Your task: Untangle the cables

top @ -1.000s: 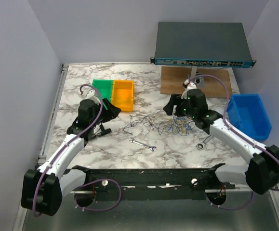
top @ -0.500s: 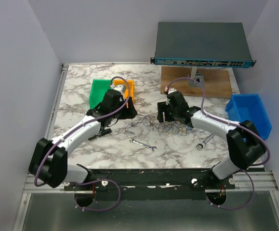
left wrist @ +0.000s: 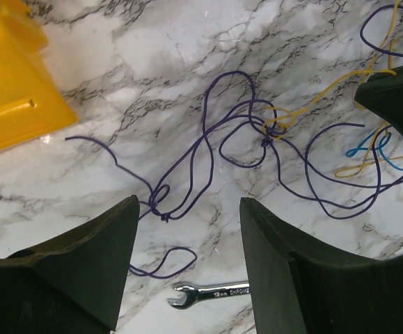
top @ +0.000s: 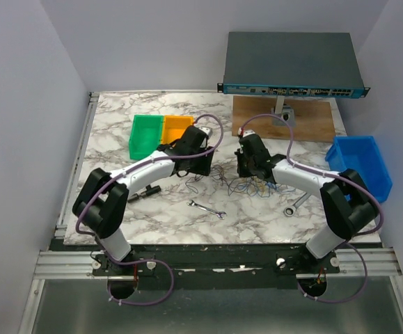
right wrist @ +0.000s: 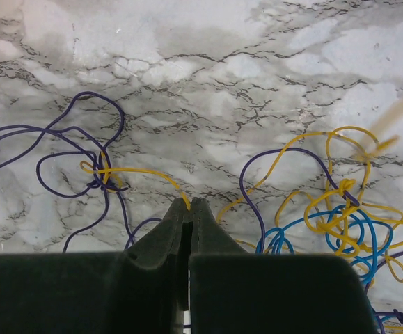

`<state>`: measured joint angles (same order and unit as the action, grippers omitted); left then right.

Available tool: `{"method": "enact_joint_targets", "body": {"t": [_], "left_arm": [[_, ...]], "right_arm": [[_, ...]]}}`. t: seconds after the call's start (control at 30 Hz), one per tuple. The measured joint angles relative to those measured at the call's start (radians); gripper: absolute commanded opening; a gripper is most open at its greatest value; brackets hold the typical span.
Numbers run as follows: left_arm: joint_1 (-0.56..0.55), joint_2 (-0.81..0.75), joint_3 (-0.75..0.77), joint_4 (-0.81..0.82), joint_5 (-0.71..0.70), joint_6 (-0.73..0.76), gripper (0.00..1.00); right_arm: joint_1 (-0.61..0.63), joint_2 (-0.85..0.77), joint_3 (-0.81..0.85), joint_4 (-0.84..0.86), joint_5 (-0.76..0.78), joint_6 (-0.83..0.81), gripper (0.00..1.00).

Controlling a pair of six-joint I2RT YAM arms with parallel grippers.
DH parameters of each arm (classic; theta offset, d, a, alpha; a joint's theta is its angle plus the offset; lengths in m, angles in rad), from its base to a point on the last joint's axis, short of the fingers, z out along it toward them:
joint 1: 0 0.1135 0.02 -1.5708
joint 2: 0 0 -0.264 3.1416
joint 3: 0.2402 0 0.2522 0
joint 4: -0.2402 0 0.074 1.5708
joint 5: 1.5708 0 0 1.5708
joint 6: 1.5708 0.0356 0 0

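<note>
The cables lie in a loose tangle mid-table: thin purple, yellow and blue wires. In the right wrist view my right gripper is shut on a yellow cable, pinched at the fingertips. That cable runs left into a knot with a purple cable. Blue loops and more yellow lie to the right. My left gripper hangs open above the table, and a knotted purple cable lies just beyond its fingers. The right gripper's dark body shows at that view's right edge.
A small silver wrench lies near the front, below the left gripper, and another lies at the right. Green and orange bins stand back left. A blue bin is at the right edge. A network switch on a wooden board stands behind.
The left arm has swung right from beside the bins to the tangle's left side. The right gripper has moved down and shut on the yellow cable.
</note>
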<state>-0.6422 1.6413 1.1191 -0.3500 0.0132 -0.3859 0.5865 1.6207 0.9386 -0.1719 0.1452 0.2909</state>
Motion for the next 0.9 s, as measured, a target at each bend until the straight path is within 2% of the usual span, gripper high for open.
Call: {"method": "enact_joint_targets", "body": {"t": [0.33,0.43,0.53,0.67,0.8,0.9], "left_arm": [[-0.026,0.168,0.190,-0.105,-0.043,0.079,0.57],[-0.024,0.222,0.233,-0.132,-0.051,0.088,0.53],[-0.024,0.272,0.266,-0.158,-0.051,0.092,0.37],[-0.024,0.330,0.298,-0.174,-0.042,0.099,0.00],[-0.018,0.336,0.283,-0.168,-0.014,0.098,0.00],[-0.007,0.272,0.180,-0.094,-0.009,0.076,0.00]], "right_arm": [[0.000,-0.034,-0.031,0.022,-0.020,0.029,0.01],[0.000,-0.057,-0.039,0.025,-0.026,0.039,0.01],[0.000,-0.085,-0.051,0.035,-0.028,0.052,0.01],[0.000,-0.127,-0.071,0.053,-0.028,0.074,0.00],[-0.001,-0.167,-0.099,0.062,0.020,0.111,0.01],[-0.022,-0.217,-0.139,0.061,0.096,0.167,0.01]]}}
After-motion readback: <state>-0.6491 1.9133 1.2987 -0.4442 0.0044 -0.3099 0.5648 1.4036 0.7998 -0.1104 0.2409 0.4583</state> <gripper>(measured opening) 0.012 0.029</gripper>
